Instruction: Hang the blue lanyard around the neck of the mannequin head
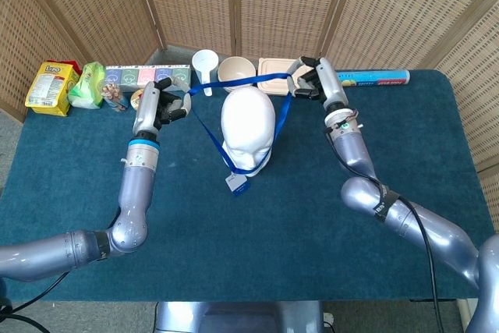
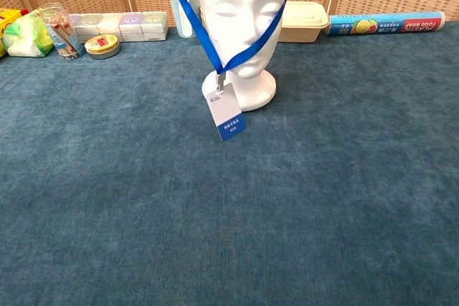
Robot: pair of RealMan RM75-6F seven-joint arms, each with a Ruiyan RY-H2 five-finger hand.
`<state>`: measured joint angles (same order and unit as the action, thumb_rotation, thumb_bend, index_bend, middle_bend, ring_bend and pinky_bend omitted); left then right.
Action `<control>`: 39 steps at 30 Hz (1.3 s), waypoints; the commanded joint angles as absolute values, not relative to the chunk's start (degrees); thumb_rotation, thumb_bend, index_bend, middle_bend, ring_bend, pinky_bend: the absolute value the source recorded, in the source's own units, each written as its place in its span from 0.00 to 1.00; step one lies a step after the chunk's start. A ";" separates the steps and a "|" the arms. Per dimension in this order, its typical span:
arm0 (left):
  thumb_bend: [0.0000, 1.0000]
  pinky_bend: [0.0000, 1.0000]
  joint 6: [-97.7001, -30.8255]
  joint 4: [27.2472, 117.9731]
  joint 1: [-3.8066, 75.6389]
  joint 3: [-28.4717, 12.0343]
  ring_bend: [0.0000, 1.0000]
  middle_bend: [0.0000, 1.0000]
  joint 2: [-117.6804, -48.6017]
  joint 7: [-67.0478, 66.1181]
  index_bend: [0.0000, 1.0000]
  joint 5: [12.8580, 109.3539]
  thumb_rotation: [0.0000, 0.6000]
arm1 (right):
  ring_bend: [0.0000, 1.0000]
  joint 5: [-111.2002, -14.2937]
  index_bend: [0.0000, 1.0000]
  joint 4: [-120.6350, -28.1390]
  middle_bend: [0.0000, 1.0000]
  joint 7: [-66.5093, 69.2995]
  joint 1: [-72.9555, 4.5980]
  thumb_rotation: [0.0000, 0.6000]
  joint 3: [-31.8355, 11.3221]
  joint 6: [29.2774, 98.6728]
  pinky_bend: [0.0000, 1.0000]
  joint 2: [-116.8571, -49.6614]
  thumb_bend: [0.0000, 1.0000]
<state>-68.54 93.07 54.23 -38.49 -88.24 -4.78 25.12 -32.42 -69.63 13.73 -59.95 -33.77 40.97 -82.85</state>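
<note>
Wicker screens back a blue-clothed table (image 1: pixel 257 216) where a white mannequin head (image 1: pixel 248 126) stands at centre. To its left, the left hand (image 1: pixel 156 108) pinches one end of the blue lanyard (image 1: pixel 204 126), fingers curled around the strap. The loop is stretched open behind the crown of the mannequin head, its two sides running down past the cheeks to the badge (image 2: pixel 225 114) hanging in front of the base. To the head's right, the right hand (image 1: pixel 312 81) pinches the other end, beside a beige container (image 1: pixel 274 74). Released unevenly, the strap could catch on the crown or slide forward off the face; too hard a pull might tip the mannequin head.
</note>
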 commanded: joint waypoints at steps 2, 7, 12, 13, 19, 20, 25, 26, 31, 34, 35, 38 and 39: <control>0.33 1.00 -68.33 92.75 54.07 -38.11 0.91 0.92 -88.24 -4.87 0.56 25.66 1.00 | 1.00 -31.96 0.48 -69.18 0.97 12.92 -60.04 1.00 -33.22 40.59 1.00 -82.92 0.42; 0.26 0.83 -67.93 93.09 53.71 -37.98 0.60 0.62 -88.14 -4.45 0.39 26.18 1.00 | 1.00 -32.07 0.42 -69.47 0.92 12.23 -59.98 1.00 -32.97 41.07 1.00 -82.87 0.37; 0.21 0.47 -67.13 93.87 53.27 -37.89 0.31 0.36 -87.70 -3.96 0.32 26.57 1.00 | 1.00 -32.50 0.39 -70.32 0.84 12.15 -59.60 1.00 -33.00 41.25 1.00 -82.42 0.35; 0.21 0.42 -67.05 94.00 53.18 -37.83 0.26 0.32 -87.64 -3.89 0.30 26.64 1.00 | 1.00 -32.56 0.38 -70.52 0.80 12.21 -59.47 1.00 -33.00 41.12 1.00 -82.24 0.35; 0.19 0.33 -66.70 94.72 52.61 -37.51 0.16 0.23 -87.30 -3.37 0.24 27.11 1.00 | 0.76 -33.50 0.35 -71.88 0.56 13.61 -58.33 1.00 -33.38 40.25 0.92 -81.10 0.34; 0.19 0.32 -66.53 95.09 52.36 -37.38 0.16 0.23 -87.03 -3.29 0.24 27.27 1.00 | 0.73 -33.99 0.35 -72.35 0.55 14.05 -57.91 1.00 -33.50 40.29 0.89 -80.76 0.34; 0.19 0.32 -66.42 97.21 50.74 -35.59 0.16 0.23 -85.10 -3.85 0.24 29.46 0.99 | 0.59 -36.68 0.35 -74.60 0.47 16.55 -55.45 1.00 -34.18 41.94 0.69 -79.37 0.34; 0.19 0.32 -66.39 97.70 50.38 -35.25 0.16 0.23 -84.64 -3.95 0.24 29.89 0.99 | 0.57 -37.21 0.36 -75.07 0.46 16.91 -55.00 1.00 -34.23 42.33 0.66 -79.14 0.34; 0.19 0.31 -67.07 101.03 48.01 -32.72 0.16 0.23 -81.66 -5.24 0.24 32.92 1.00 | 0.55 -40.98 0.39 -79.12 0.44 18.79 -51.88 1.00 -34.25 45.05 0.63 -77.27 0.33; 0.19 0.29 -67.31 104.30 45.26 -30.10 0.16 0.23 -78.47 -5.99 0.24 35.34 1.00 | 0.55 -44.79 0.41 -82.38 0.44 19.57 -48.99 1.00 -33.53 48.06 0.62 -75.56 0.34; 0.19 0.29 -67.32 104.95 44.54 -29.38 0.16 0.23 -77.69 -6.07 0.24 36.08 1.00 | 0.55 -45.74 0.41 -83.13 0.44 19.83 -48.24 1.00 -33.29 48.56 0.62 -75.05 0.34; 0.20 0.28 -66.85 106.80 42.26 -27.00 0.16 0.23 -75.09 -6.16 0.24 38.20 1.00 | 0.55 -48.15 0.42 -85.88 0.45 20.90 -45.67 1.00 -32.60 50.14 0.61 -73.29 0.34; 0.20 0.28 -66.80 107.02 41.79 -26.48 0.16 0.23 -74.56 -6.23 0.24 38.70 0.99 | 0.54 -48.74 0.43 -86.39 0.45 21.03 -45.13 1.00 -32.37 50.49 0.61 -72.92 0.33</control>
<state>-66.98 106.21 42.73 -27.44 -75.57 -6.02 37.71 -47.49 -85.15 20.34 -46.36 -32.97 49.44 -73.97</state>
